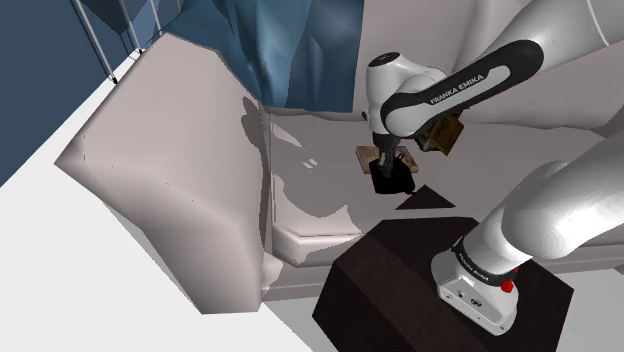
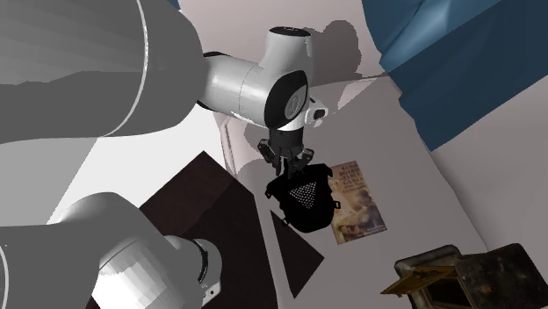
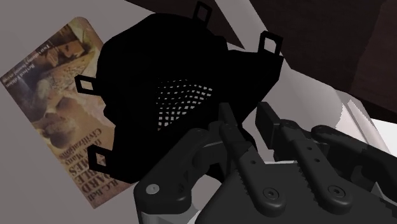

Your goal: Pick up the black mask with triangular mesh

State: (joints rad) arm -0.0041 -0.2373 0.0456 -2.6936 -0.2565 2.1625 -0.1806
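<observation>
The black mask [image 3: 159, 83] has a patch of pale triangular mesh in its middle and small strap loops at its corners. It partly overlaps a book [image 3: 57, 95] that lies flat on the pale surface. My gripper [image 3: 247, 118] points down at the mask's near rim, its two fingers close together with the rim clasped between them. In the second exterior view the mask [image 2: 303, 204] hangs right under the gripper [image 2: 290, 171], beside the book [image 2: 356, 206]. From the shoulder view the mask [image 1: 390, 182] shows below the gripper [image 1: 388, 165]. Whether the mask is off the surface I cannot tell.
A brown wooden box [image 2: 457, 272] sits past the book, also behind the arm [image 1: 445, 135]. The dark stand [image 1: 400, 270] lies close to the mask. A blue drape [image 1: 300, 50] backs the surface, and a large pale angular form [image 1: 180, 190] rises at the shoulder view's left.
</observation>
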